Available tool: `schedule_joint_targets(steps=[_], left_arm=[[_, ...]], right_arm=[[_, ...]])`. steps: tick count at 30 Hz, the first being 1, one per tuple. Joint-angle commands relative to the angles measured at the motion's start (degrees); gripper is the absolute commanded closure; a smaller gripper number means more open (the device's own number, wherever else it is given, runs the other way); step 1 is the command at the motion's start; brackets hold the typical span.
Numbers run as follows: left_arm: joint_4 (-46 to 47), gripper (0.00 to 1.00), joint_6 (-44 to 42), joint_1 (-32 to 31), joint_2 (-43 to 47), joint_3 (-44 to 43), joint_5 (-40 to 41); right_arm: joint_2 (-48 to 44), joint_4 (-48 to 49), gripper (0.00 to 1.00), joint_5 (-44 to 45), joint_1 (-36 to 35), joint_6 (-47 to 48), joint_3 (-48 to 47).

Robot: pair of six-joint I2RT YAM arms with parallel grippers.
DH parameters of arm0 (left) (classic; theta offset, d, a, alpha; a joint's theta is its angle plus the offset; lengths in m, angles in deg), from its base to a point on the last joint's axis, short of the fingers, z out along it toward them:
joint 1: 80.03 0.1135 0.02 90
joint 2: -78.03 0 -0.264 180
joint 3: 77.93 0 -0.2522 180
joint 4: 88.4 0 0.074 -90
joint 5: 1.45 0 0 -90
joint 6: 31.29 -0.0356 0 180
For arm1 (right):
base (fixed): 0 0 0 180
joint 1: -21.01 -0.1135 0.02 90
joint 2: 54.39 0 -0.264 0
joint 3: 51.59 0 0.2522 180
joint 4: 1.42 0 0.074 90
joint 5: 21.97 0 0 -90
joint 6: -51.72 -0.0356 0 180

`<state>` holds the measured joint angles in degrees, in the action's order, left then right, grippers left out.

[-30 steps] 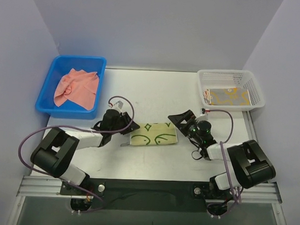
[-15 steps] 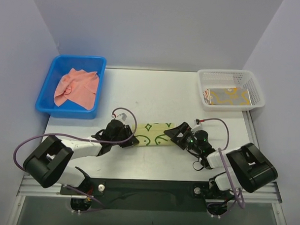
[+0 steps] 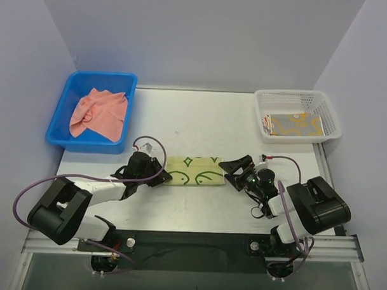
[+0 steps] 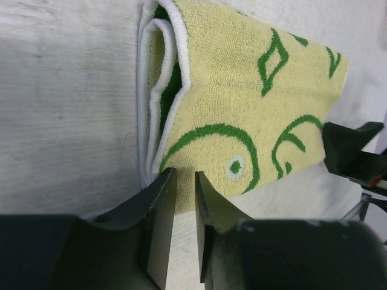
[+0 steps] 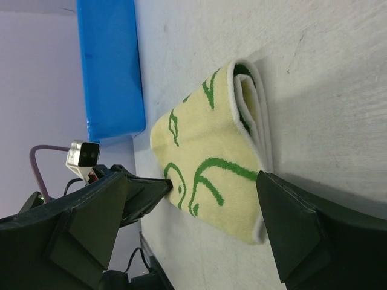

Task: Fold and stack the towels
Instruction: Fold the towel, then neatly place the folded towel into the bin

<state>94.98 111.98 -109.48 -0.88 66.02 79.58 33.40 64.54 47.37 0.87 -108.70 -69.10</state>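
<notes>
One folded pale-green towel (image 3: 194, 170) with dark-green duck outlines lies flat at the near middle of the table (image 3: 201, 120). At its left end sits the left gripper (image 3: 162, 176), jaws narrowed to a slim gap; whether they pinch the cloth I cannot tell. The right gripper (image 3: 234, 169) stands wide at its right end. A pink towel (image 3: 99, 113) lies in the blue bin (image 3: 103, 77), a grey towel with a yellow pattern (image 3: 294, 125) in the white basket (image 3: 297, 96)

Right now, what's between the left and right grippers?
The folded pale-green towel lies between the left gripper and right gripper, one end at each; nothing else there. The top view shows it.
</notes>
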Motion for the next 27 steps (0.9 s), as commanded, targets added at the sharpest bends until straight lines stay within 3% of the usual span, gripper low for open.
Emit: schedule_joint_targets(steps=[1,3,4,6,7,9,12,20,25,27], left_arm=[[-10.19,0.68,-5.54,1.06,2.27,-2.13,5.27],[-14.39,0.65,-7.47,1.06,3.23,-4.25,5.72],[-16.16,0.62,-9.75,1.06,4.37,-6.78,6.85],[-21.67,0.56,-13.09,0.28,5.61,-9.78,8.61],[-23.63,0.54,-14.24,-0.25,6.66,-11.28,10.01],[-28.71,0.45,-17.74,-3.22,7.19,-16.63,13.95],[-34.0,0.34,-22.49,-10.06,6.58,-24.63,21.15],[-41.57,0.11,-32.26,-29.33,-5.97,-40.28,36.21],[-45.0,0.1,-37.8,-37.86,-19.57,-52.04,41.75],[-46.32,0.14,-39.82,-40.76,-23.37,-55.66,43.07]], right_arm=[[-9.27,-7.05,0.09,0.01,1.16,3.94,4.63],[-19.95,-17.96,0.08,0.27,1.24,7.64,0.34],[-24.03,-33.42,0.06,2.28,1.24,10.53,-1.77],[-34.55,-49.41,0.01,6.06,1.07,19.67,-9.32],[-36.88,-61.15,0.01,8.95,1.24,21.79,-11.52],[-40.4,-75.24,0.0,10.99,2.82,28.64,-18.53],[-39.46,-91.6,0.0,14.77,4.84,35.14,-27.85],[-38.57,-105.55,0.0,18.29,11.08,42.72,-35.01],[-38.83,-108.28,0.0,17.94,14.86,44.57,-34.75],[-39.8,-108.64,0.0,17.77,15.57,44.13,-33.61]])
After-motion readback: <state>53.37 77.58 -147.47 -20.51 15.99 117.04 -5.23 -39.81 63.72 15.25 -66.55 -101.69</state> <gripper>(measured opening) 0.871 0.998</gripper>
